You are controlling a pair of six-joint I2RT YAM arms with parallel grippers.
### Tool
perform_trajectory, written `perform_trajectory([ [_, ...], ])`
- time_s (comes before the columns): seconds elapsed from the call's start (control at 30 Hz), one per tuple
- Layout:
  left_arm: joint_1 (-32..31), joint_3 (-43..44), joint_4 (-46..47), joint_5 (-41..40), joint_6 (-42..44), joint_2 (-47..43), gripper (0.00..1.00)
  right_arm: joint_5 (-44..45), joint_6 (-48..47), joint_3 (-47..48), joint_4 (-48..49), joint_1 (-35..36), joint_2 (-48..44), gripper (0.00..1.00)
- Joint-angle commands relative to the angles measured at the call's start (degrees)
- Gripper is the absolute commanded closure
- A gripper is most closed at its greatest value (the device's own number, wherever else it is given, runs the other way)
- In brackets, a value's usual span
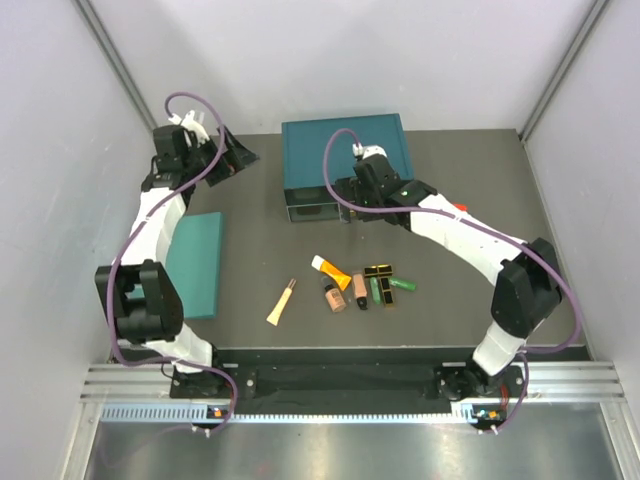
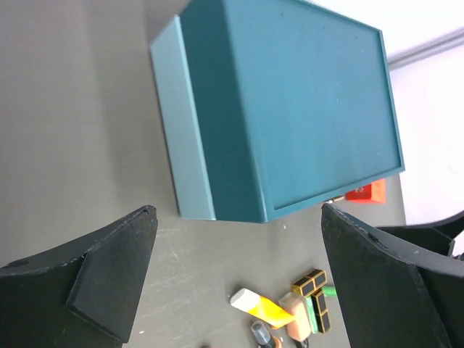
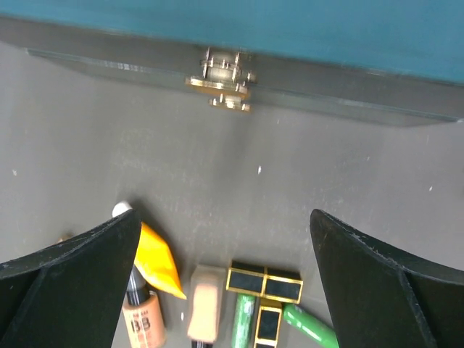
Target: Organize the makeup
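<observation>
The makeup lies in a loose cluster on the dark table: an orange-white tube (image 1: 329,270), a tan bottle (image 1: 334,297), a peach stick (image 1: 360,290), green sticks (image 1: 403,284) and black-and-gold cases (image 1: 378,271). A cream slim tube (image 1: 282,302) lies apart to their left. The right wrist view shows the orange-white tube (image 3: 158,262), the bottle (image 3: 143,322), cases (image 3: 264,281) and a green stick (image 3: 312,328). My right gripper (image 1: 368,208) (image 3: 225,216) is open and empty, above the table between box and cluster. My left gripper (image 1: 228,160) (image 2: 238,214) is open and empty at the far left.
A teal box (image 1: 345,165) (image 2: 290,109) stands at the back, its gold latch (image 3: 225,80) facing the makeup. A flat teal panel (image 1: 195,265) lies at the left. A small red cube (image 2: 366,192) sits right of the box.
</observation>
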Motion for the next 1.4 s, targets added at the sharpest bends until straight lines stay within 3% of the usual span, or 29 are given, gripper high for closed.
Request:
perform_trajectory([
  [0.0, -3.4, 3.0, 2.9, 2.1, -1.7, 3.4, 0.01, 3.9, 1.1, 3.5, 2.5, 0.9, 0.8, 0.01],
  [0.2, -9.6, 10.0, -4.0, -2.7, -0.8, 10.0, 0.01, 4.7, 2.0, 7.6, 3.0, 1.0, 5.4, 0.0],
  [0.3, -10.8, 11.6, -4.3, -2.5, -1.7, 12.5, 0.12, 4.7, 2.2, 9.8, 2.5, 1.0, 7.9, 0.02],
  [0.6, -11.5, 14.3, -5.8, -5.1, -0.7, 16.2, 0.19, 5.9, 2.7, 12.3, 4.2, 0.9, 12.5, 0.13],
  [0.73, -11.9, 16.3, -8.4, -5.9, 1.1, 18.0, 0.21, 6.4, 2.2, 11.2, 7.6, 1.0, 12.8, 0.3],
  [0.8, -12.1, 16.9, -9.2, -5.9, 1.2, 18.6, 0.21, 7.4, 2.1, 11.5, 8.5, 1.0, 13.3, 0.34],
  [1.17, -12.9, 17.0, -10.9, -5.1, 2.2, 20.1, 0.23, 11.5, 1.0, 11.4, 12.9, 1.1, 15.4, 0.34],
  [1.37, -13.0, 17.3, -12.0, -4.6, 2.8, 20.8, 0.25, 12.7, 1.1, 10.4, 15.0, 1.1, 16.6, 0.5],
])
